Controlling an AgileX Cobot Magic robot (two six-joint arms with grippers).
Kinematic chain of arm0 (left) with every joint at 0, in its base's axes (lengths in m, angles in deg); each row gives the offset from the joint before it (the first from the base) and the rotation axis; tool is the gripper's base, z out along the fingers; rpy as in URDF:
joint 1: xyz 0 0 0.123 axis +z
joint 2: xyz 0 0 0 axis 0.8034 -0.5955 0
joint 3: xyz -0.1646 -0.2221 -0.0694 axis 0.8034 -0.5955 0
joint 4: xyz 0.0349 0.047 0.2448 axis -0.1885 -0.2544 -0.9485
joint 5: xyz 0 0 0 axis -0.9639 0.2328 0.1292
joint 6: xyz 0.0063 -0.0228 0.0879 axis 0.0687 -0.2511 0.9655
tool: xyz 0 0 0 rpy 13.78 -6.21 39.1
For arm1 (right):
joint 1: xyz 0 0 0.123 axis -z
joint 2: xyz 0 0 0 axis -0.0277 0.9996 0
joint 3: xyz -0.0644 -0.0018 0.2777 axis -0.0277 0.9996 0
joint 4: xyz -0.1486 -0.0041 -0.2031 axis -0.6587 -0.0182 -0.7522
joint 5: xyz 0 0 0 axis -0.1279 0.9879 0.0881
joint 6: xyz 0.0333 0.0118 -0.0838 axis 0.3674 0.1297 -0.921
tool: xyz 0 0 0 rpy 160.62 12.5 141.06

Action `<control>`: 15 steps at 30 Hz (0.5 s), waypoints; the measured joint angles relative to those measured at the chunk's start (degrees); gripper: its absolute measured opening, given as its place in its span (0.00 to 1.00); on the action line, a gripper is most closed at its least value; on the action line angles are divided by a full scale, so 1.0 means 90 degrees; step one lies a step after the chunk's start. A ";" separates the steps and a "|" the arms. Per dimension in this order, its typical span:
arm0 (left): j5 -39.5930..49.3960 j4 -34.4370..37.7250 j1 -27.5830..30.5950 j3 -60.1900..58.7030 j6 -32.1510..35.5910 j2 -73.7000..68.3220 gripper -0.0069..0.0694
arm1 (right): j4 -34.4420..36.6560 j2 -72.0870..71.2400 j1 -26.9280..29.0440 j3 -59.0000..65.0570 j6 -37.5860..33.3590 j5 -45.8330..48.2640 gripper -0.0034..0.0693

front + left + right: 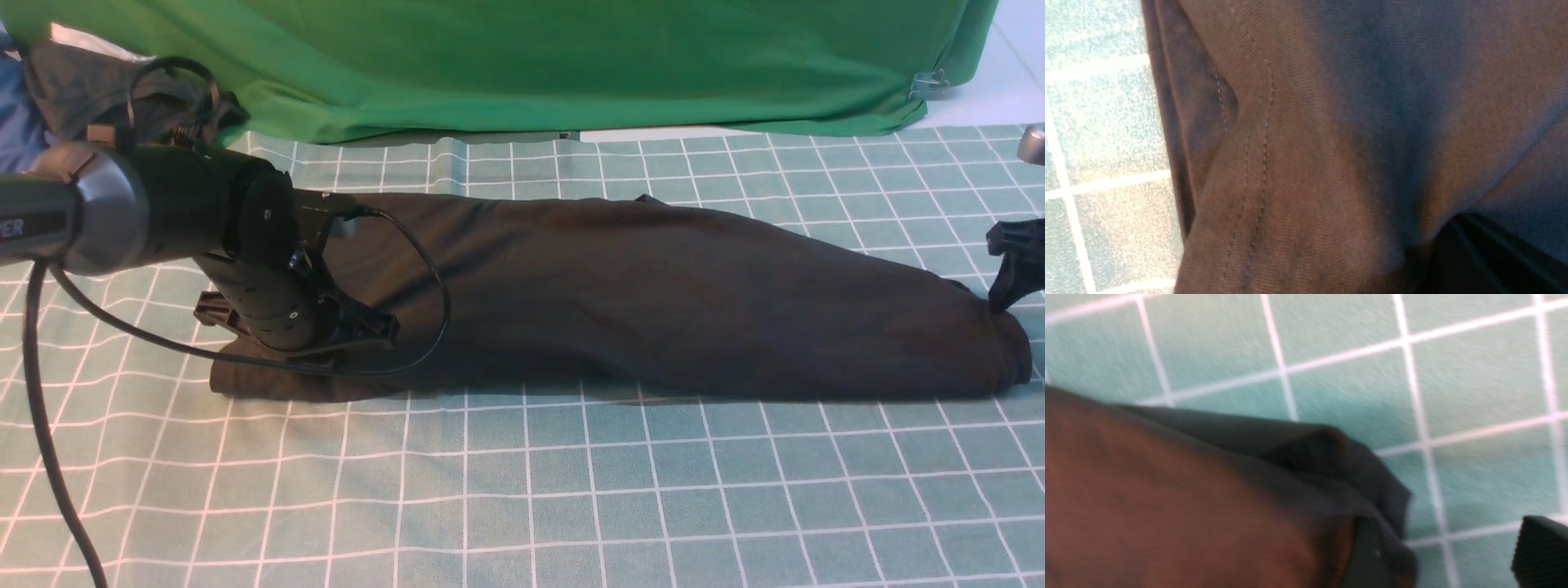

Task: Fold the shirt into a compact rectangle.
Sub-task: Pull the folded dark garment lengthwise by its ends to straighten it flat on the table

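Left hand [380,331] tight on shirt [653,302]

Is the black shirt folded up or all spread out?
Folded, but only into a long strip: the shirt lies across the checked tablecloth, no sleeves sticking out, with layered edges stacked at its end.

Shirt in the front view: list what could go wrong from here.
1. The shirt lies as a tapered band, its right end bunched beside the open right gripper; folding it over may give a lumpy, skewed packet.
2. The cable of the left gripper, shut on the shirt, loops over it and might snag.
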 joint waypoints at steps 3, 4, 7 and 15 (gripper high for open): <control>0.0000 0.0028 0.0000 0.0000 -0.0040 0.0000 0.11 | 0.0516 0.0014 0.0000 0.0000 -0.0233 -0.0016 0.59; 0.0000 0.0031 0.0000 0.0000 -0.0040 0.0000 0.11 | 0.0605 0.0014 0.0000 0.0000 -0.0289 -0.0020 0.58; 0.0000 0.0031 0.0000 0.0000 -0.0040 0.0000 0.11 | 0.0694 0.0034 0.0000 0.0000 -0.0359 0.0004 0.57; 0.0006 0.0036 0.0000 0.0000 -0.0034 0.0000 0.11 | 0.0739 0.0117 0.0000 0.0000 -0.0785 0.0162 0.29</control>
